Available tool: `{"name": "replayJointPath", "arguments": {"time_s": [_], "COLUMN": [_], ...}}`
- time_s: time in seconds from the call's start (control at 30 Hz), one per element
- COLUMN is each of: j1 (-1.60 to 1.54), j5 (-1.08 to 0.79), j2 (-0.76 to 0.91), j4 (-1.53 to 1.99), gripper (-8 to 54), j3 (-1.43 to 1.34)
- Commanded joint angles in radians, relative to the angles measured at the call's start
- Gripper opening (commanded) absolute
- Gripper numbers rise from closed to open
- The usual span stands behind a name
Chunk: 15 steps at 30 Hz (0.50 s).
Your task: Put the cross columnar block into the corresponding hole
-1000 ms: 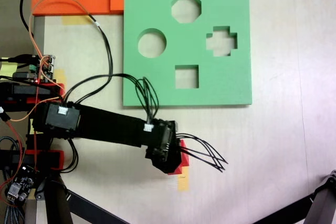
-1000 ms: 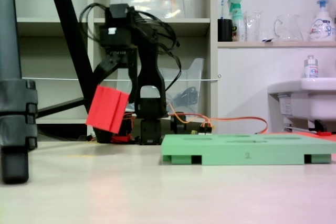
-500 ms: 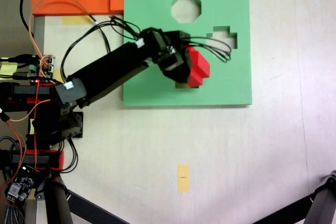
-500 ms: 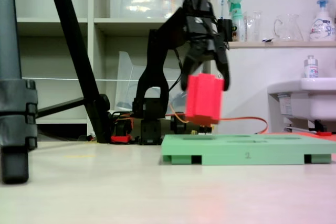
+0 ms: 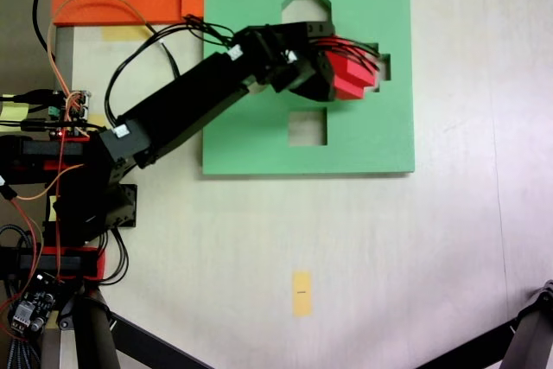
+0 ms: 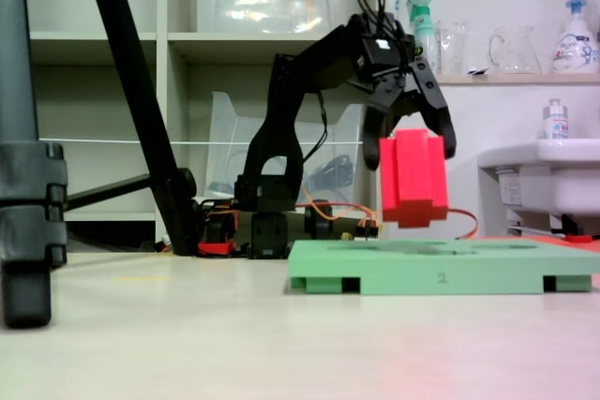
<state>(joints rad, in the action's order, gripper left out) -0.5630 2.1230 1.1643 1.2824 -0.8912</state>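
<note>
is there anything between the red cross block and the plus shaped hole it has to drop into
Nothing visible. The gripper holds the cross block in the air just above the green board; from above it hangs over the plus-shaped hole, with only open air below it.

Black hobby arm (image 5: 173, 118) reaches out from its base, elbow raised, forearm angled down at the wrist. Black gripper (image 6: 412, 142) points downward, jaws clamped on either side of a bright red plus-shaped foam block (image 6: 412, 180), held in the air, slightly tilted.
</note>
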Motion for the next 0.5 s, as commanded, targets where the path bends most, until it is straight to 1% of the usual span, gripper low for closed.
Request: {"name": "replayJointPath", "arguments": {"time_s": [0.0,0.17,0.47], "j1": [-0.012,-0.012,-0.017], "j5": [0.012,-0.043,-0.071], "j2": [0.002,-0.043,-0.097], "j4": [-0.081,-0.095,-0.095], "gripper": [22.2,22.3,22.4], "j3": [0.1,0.112,0.138]}}
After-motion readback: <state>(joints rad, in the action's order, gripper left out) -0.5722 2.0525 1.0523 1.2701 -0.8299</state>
